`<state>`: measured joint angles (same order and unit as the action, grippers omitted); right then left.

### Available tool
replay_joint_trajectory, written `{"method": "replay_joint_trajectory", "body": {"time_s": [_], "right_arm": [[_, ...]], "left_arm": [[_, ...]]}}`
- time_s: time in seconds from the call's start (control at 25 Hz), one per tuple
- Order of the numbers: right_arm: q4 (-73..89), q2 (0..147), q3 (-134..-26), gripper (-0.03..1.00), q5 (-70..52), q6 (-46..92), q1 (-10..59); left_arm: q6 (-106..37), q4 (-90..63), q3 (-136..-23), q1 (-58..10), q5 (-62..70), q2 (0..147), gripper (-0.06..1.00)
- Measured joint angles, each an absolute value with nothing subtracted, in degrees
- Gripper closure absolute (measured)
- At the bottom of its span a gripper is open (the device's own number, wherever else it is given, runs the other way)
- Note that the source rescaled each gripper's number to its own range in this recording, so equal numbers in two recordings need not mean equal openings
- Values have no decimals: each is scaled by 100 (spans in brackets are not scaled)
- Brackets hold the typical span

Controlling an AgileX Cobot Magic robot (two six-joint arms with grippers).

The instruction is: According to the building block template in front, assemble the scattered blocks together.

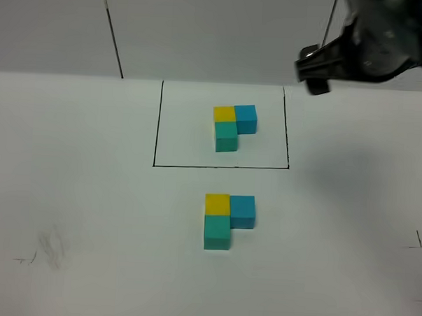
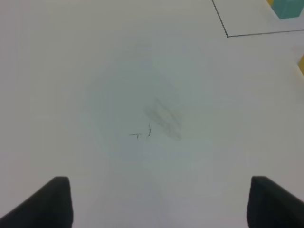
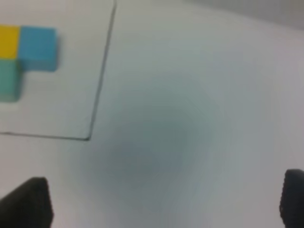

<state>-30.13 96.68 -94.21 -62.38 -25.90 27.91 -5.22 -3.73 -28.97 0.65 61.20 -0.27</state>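
Both pincers are released and empty: the right pincer hangs above bare white surface beside the black drawn rectangle, the left pincer over faint pencil scribbles. Inside the rectangle sits the L-shaped yellow, blue and teal template trio. Nearer, three matching unframed matte cubes touch in the same L, unobstructed.

yellow cubes: 2 | blue cubes: 2 | teal-green cubes: 2 | drawn rectangle: 1

right arm: blurred, cut by frame edge | template: blurred, cropped in the right wrist view
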Motion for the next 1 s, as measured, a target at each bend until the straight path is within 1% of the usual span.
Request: {"method": "replay_joint_trajectory", "body": {"time_s": [0.16,0.36,0.44,0.56,0.64,0.76,0.88,1.0], "right_arm": [[-2301,9352,-9421,-3,-6305,-959,1380],[-1038,9167,-9421,-3,-6875,1660,-336],[-618,9026,-9421,-3,-6935,2206,-869],[0,8589,-9372,-3,-6954,2567,-1535],[277,8148,-9328,-3,-6962,2673,-1697],[430,7326,-9203,-2,-6962,2777,-1626],[412,6546,-8896,-1,-6962,2826,-1293],[386,5677,-8316,0,-6748,2865,-797]], "left_arm": [[-522,-373,-2897,65,6120,-27,27],[-522,-373,-2897,65,6120,-27,27],[-522,-373,-2897,65,6120,-27,27],[-522,-373,-2897,65,6120,-27,27],[-522,-373,-2897,65,6120,-27,27],[-522,-373,-2897,65,6120,-27,27],[-522,-373,-2897,65,6120,-27,27],[-522,-373,-2897,65,6120,-27,27]]}}
